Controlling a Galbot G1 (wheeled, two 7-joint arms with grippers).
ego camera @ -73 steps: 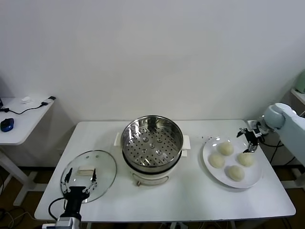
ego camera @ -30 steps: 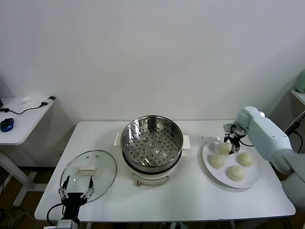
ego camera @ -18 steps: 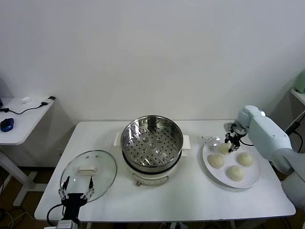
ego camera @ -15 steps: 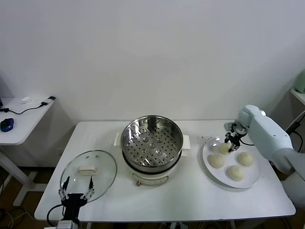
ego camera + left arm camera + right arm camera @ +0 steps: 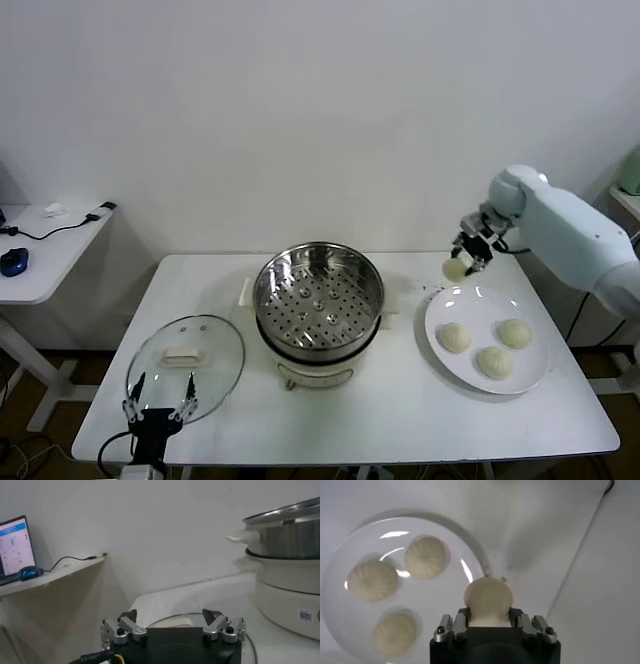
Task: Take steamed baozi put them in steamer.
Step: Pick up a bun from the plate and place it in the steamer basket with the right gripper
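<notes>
My right gripper is shut on one steamed baozi, a cream-white bun, and holds it in the air above the far left rim of the white plate. In the right wrist view that bun sits between the fingers. Three more baozi lie on the plate. The steamer, a shiny steel pot with a perforated tray, stands on its white base at the table's middle, left of the held bun. My left gripper hangs open at the front left, by the glass lid.
A round glass lid with a white knob lies flat on the table left of the steamer. A side desk with a mouse and cable stands off to the left. The steamer's side fills one edge of the left wrist view.
My right gripper closed on a bun at the plate's far side, then lifted it up and a little towards the steamer. The plate now holds three. The left arm moved down a little.
</notes>
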